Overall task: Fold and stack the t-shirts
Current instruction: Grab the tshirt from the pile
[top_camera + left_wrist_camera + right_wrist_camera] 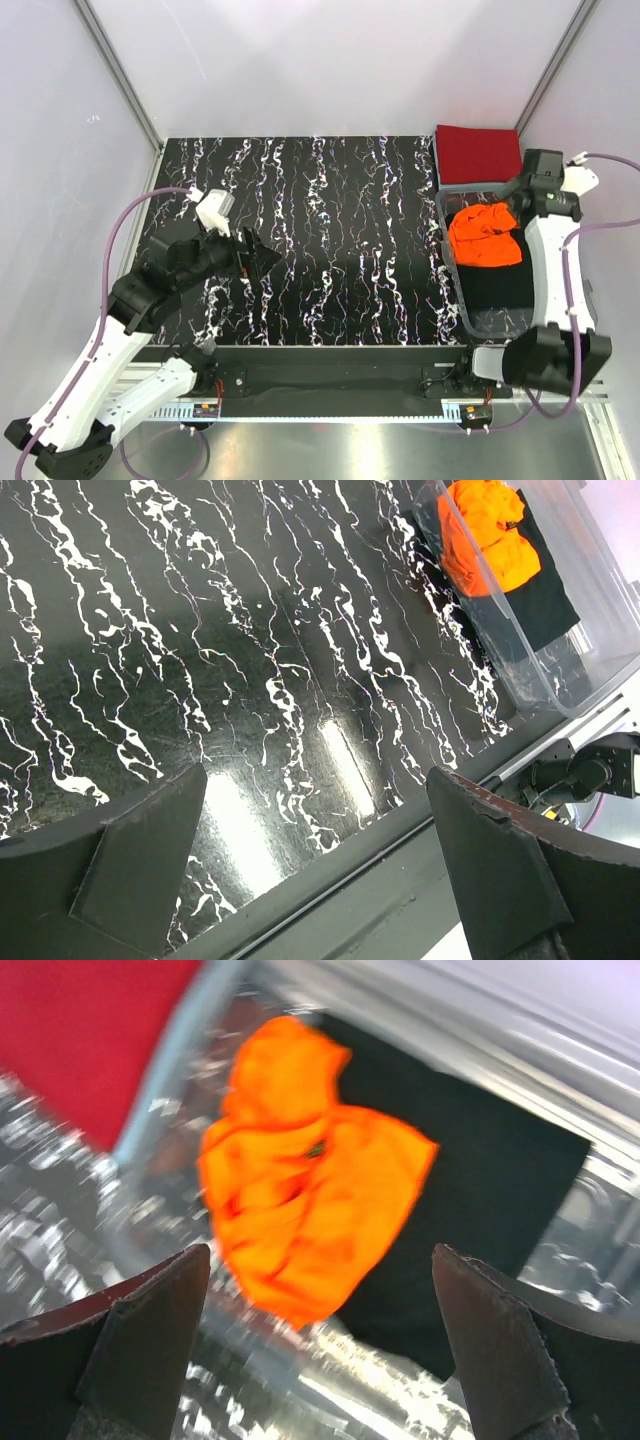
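Orange t-shirt (485, 235) lies crumpled in a heap inside a clear plastic bin (465, 300) that stands along the right edge of the table (330, 220). It rests on a black cloth (500, 285) spread over the bin's floor. The red t-shirt (478, 152) lies flat as a neat rectangle at the far right corner of the table, just beyond the bin's far end. The right claw (512, 196) hangs above the far end of the bin, its fingers spread wide with nothing between them. From its wrist camera the orange heap sits right below the gap. The left claw (252, 258) hovers over the left part of the table, well apart from both shirts. Its fingers are also spread wide and hold nothing, and the black, white-veined surface lies beneath it.
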Controlling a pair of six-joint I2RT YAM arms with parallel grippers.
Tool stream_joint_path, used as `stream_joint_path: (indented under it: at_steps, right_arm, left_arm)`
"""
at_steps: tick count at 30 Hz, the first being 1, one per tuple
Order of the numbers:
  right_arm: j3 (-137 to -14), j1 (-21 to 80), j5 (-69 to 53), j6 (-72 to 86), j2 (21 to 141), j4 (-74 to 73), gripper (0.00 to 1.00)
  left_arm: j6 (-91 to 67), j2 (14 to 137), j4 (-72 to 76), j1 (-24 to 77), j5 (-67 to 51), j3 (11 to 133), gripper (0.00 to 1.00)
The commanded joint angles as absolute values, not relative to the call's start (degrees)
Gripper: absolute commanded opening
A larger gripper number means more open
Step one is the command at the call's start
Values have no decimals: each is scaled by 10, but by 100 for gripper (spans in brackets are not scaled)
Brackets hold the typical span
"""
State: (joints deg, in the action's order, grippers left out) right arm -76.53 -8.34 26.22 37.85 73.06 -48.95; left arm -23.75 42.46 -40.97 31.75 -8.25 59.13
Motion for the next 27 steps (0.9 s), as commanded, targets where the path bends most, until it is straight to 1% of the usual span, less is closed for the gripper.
stream_joint_path:
  at_steps: [1,4,5,6,7,9,12,16,21,27]
  right_arm:
    - [-758,-125,288,406,775,-495,100]
    - [-743,-149,245,420,836,-476,89]
    - [-742,-160,230,425,852,-474,79]
    - [-738,-177,217,425,881,-466,76]
    - [-737,-186,190,424,896,-451,74]
    - [-737,-198,173,421,920,-434,70]
    - [-743,-201,155,420,958,-396,69]
    - [-750,-201,100,422,988,-353,66]
    - [-744,-201,98,413,1025,-331,65]
    - [-718,-202,102,403,1034,-295,64]
  left_arm:
    - [-231,416,-403,317,-69,608,99]
    - [-233,429,-407,316,-73,609,99]
    - [-234,434,-412,316,-75,612,99]
    - [-235,439,-417,316,-76,614,99]
    - [-236,454,-422,317,-77,624,99]
    - [-241,469,-436,316,-82,635,99]
    - [-258,484,-438,317,-87,648,99]
    - [-288,504,-444,317,-79,658,99]
    - [-325,517,-450,316,-80,653,96]
    - [-333,517,-450,316,-72,656,95]
